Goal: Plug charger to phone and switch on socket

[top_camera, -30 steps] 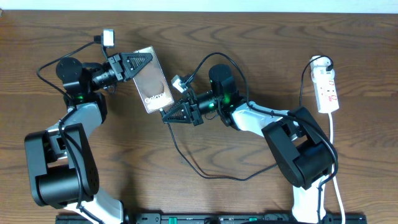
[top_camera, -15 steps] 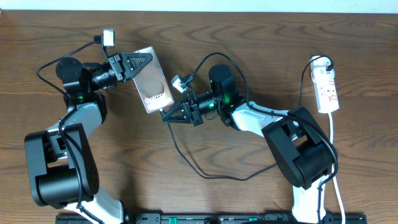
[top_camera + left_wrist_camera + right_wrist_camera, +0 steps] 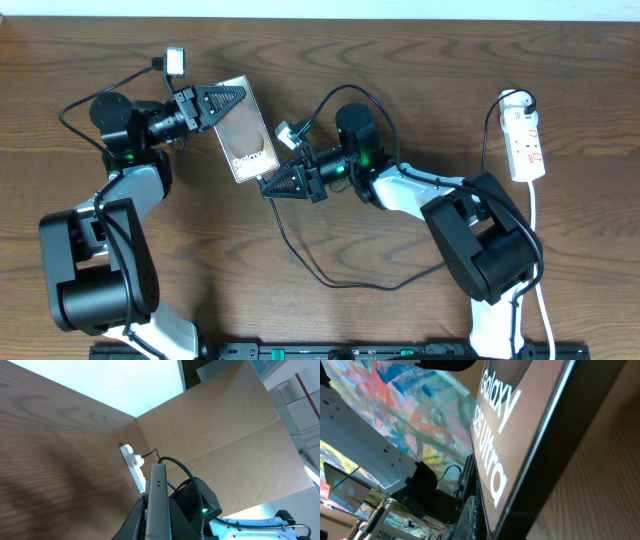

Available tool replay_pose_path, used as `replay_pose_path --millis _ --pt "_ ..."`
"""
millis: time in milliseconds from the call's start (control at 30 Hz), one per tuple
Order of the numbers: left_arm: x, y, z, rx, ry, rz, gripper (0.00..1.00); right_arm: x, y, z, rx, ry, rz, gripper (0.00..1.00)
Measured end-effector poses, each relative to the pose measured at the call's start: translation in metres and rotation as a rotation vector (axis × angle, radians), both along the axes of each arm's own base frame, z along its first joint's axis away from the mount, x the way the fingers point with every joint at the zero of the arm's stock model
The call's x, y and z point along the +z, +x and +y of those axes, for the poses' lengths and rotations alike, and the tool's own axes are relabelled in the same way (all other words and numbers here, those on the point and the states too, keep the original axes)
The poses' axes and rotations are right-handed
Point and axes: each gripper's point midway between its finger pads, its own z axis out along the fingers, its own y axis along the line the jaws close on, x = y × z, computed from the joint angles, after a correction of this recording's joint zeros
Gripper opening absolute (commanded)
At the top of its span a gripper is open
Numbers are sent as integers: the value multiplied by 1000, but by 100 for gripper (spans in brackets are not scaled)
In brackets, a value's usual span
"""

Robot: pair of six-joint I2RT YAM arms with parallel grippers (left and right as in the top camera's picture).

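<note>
Your left gripper [image 3: 215,103] clamps the phone [image 3: 247,138] near the worktop's [image 3: 400,330] far edge, bracing it. That lets your right gripper [image 3: 272,183], apparently pinching the charger [image 3: 335,285] tip, press into its near end. The socket [image 3: 527,140] lies untouched by the far-right corner.

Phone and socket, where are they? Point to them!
phone [image 3: 250,135]: overhead view, on the middle of its dark face.
socket [image 3: 527,148]: overhead view, on its white face with red marks.

- Overhead's sharp and evenly lit, only soft shadows on the table [image 3: 250,310].
- Left wrist: blown-out white up top, phone [image 3: 157,502] edge blurry up close.
- Right wrist: phone [image 3: 530,435] way too close, lettering kinda soft.
</note>
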Motion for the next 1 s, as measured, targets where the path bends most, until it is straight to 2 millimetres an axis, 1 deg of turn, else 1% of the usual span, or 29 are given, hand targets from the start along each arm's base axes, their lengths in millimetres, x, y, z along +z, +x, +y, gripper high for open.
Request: replay_pose_path --millis 1000 --pt "0 0 0 -1 0 0 7 0 3 -1 -11 -6 12 1"
